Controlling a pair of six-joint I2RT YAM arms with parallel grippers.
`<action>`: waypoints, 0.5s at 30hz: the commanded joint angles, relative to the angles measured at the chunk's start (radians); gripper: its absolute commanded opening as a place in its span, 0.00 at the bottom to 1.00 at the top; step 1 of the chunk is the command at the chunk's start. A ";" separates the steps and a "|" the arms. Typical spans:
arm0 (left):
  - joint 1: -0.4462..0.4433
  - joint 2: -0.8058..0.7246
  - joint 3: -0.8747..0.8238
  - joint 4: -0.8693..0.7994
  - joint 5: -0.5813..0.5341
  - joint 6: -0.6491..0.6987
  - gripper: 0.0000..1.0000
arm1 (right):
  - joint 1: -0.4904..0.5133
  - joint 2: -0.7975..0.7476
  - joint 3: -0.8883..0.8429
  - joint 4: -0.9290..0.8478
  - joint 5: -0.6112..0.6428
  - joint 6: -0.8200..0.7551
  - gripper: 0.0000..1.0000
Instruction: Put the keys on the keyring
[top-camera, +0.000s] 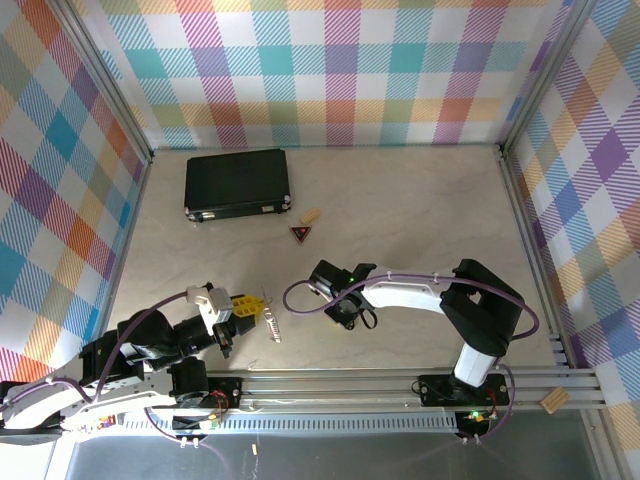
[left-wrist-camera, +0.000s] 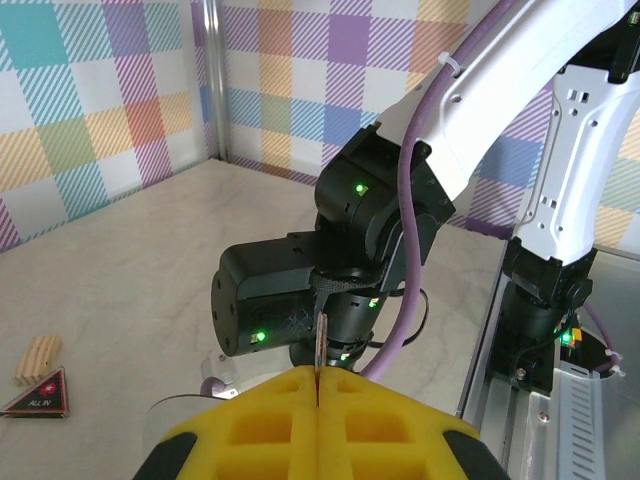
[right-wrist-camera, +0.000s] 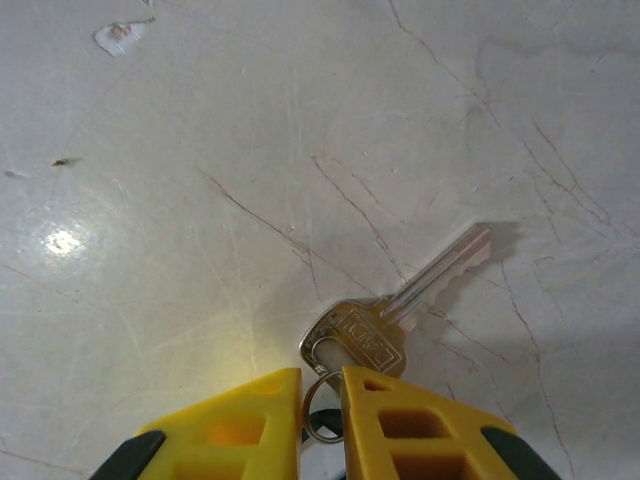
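The right claw (right-wrist-camera: 320, 378) straddles the tiny thin metal ring (right-wrist-camera: 305, 408), and the flat silver key (right-wrist-camera: 395, 310) lies just ahead, tip pointing away rightward.

Pastel checks around pale marble
Walls (top-camera: 350, 70) in pink, teal, purple, yellow and orange plaid; cream table (top-camera: 420, 200) with brown veins; black case (top-camera: 237, 182); dark-red triangle (top-camera: 301, 234); silver key (right-wrist-camera: 400, 310) and ring (right-wrist-camera: 322, 410); yellow fingers (right-wrist-camera: 270, 395); purple cables (left-wrist-camera: 403, 240).

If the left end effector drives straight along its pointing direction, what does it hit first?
The right arm's black wrist housing, dead ahead of the left end effector, which is shut on a thin metal piece. Gap is hard to judge.
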 joint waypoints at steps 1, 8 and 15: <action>-0.002 -0.014 -0.001 0.050 -0.006 -0.004 0.00 | 0.011 -0.006 0.008 -0.037 0.025 -0.007 0.19; -0.002 -0.016 0.004 0.046 -0.008 -0.002 0.00 | 0.017 -0.026 0.000 -0.043 0.050 0.004 0.24; -0.001 -0.016 0.010 0.042 -0.007 0.002 0.00 | 0.025 -0.029 -0.003 -0.054 0.062 0.015 0.25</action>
